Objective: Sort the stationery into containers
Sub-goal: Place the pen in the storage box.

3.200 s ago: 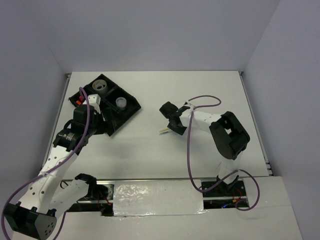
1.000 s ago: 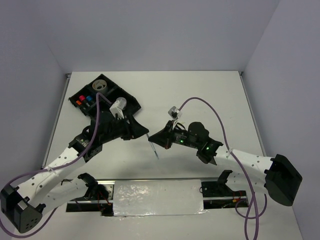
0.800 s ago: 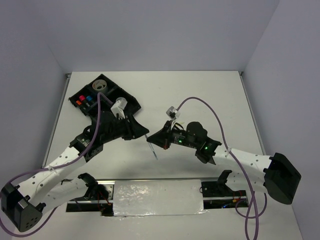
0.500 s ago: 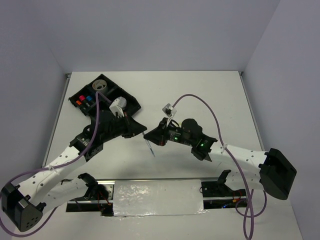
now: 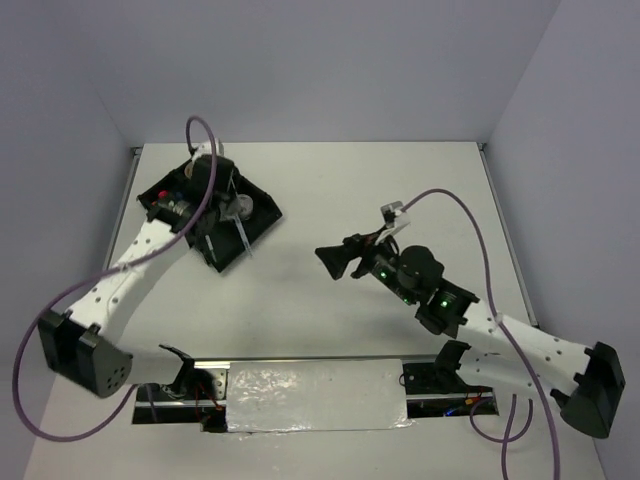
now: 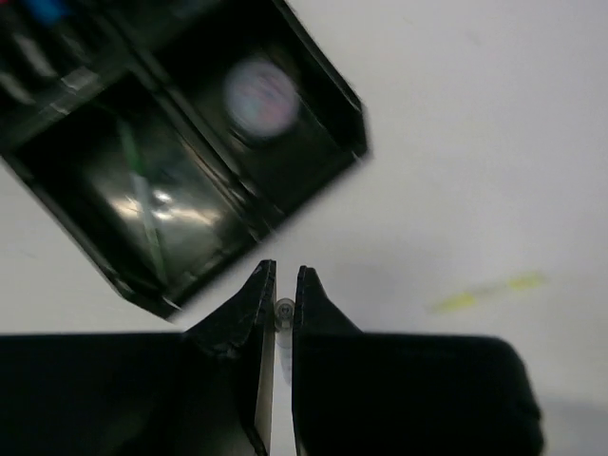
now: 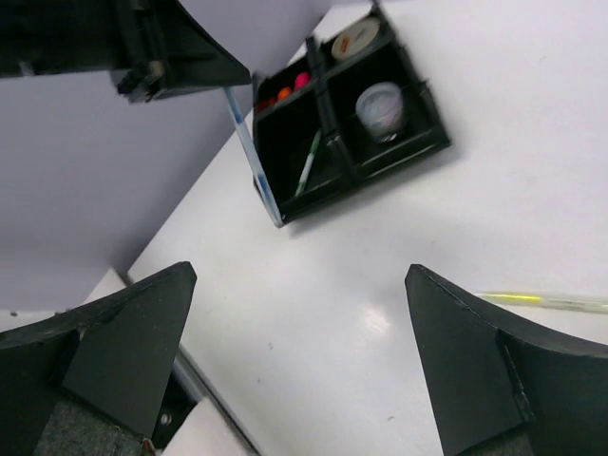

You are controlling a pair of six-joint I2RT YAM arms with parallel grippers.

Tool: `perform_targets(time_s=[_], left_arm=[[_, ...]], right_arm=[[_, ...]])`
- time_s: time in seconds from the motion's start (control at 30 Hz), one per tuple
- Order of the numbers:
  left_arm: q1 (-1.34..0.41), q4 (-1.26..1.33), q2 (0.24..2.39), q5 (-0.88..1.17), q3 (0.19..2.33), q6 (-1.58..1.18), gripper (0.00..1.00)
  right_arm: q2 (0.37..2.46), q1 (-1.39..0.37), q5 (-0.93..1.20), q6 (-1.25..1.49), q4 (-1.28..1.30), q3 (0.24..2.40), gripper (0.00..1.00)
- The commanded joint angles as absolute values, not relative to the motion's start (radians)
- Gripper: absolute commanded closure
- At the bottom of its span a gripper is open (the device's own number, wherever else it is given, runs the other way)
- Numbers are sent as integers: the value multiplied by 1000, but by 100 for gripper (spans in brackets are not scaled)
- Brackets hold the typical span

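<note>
Tray sits askew at the far left corner of the counter, one corner toward the front edge. A second ago both arms met over the middle of the counter with a pen between their grippers. Since then the left arm has swung back over the tray, carrying that pen along. The right arm has drawn off toward the right.

The right gripper, closed a second ago, now stands wide with nothing in it, over the middle of the counter. The left gripper, half open then, is now pinched narrow on the top of the held pen.

The grey tape roll lies in the farthest compartment. The clear roll is in the right one. The highlighters, orange and pink caps showing, are in the left one. None of these has shifted.

The tray pen lies slanted in the compartment nearest the front edge. The held pen hangs down over that same compartment's outer wall; whether its tip touches the tray I cannot tell. A loose pen, yellow-green, lies flat on the counter, well apart from the tray.
</note>
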State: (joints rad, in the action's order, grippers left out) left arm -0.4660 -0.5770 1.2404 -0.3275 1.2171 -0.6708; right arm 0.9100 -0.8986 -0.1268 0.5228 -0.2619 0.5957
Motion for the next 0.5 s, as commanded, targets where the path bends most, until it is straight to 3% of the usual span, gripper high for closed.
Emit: perform_targets(time_s=[0.0, 0.17, 0.47], left_arm=[[-358, -722, 1373, -530, 1395, -519, 100], [-233, -737, 1563, -558, 1572, -453, 100], [-114, -618, 1723, -439, 1628, -341, 100]], right_arm=[[772, -890, -288, 474, -123, 568, 0], [677, -887, -293, 439, -25, 557, 0], [503, -884, -311, 397, 101, 537, 0]])
